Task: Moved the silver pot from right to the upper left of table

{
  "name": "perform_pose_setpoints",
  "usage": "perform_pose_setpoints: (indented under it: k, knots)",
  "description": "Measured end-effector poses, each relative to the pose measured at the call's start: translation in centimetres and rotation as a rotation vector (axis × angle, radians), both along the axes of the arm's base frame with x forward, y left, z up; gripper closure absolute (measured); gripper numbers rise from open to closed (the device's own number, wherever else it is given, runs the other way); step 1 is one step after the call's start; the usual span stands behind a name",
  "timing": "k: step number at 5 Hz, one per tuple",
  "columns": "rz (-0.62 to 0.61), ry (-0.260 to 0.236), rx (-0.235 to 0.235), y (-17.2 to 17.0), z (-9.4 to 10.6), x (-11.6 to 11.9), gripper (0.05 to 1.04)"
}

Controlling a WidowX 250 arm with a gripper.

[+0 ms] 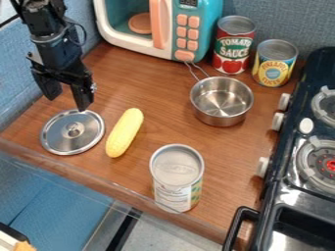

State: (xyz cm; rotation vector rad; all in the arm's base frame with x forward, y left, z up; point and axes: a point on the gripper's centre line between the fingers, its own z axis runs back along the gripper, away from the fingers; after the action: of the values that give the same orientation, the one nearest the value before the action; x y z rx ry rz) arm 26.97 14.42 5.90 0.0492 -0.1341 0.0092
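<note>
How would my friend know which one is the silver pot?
Find the toy microwave at the back of the table. The silver pot sits in front of it, toward the stove, its wire handle pointing back. Unlike the red can and yellow can behind it, it's open and shiny inside.

Yellow corn (124, 133), teal-and-white microwave (214, 15)

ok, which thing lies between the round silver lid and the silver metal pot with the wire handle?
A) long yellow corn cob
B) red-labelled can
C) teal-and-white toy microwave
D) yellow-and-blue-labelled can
A: the yellow corn cob lies just right of the silver lid in the camera view, with the silver pot farther right.
</note>
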Motion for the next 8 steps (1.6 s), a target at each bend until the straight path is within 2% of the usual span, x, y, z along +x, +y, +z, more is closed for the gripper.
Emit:
perform_pose_setpoints:
  k: [1,2,3,4,5,6,8]
  knots:
    - [-0.002,0.030,-0.018,-0.3,-1.0,-0.3,0.083]
    - [-0.127,0.004,-0.035,-4.5,-0.3,1.0,0.083]
    - [-0.282,-0.061,-0.051,-9.5,1.9,2.4,0.083]
    - [-0.419,-0.103,-0.042,-14.5,3.2,3.8,0.083]
    - [-0.516,-0.142,-0.067,-19.3,3.9,6.1,0.083]
    - [-0.564,-0.121,-0.074,-22.4,2.0,8.3,0.083]
    - [-0.563,-0.026,-0.013,-22.1,-3.0,10.2,0.083]
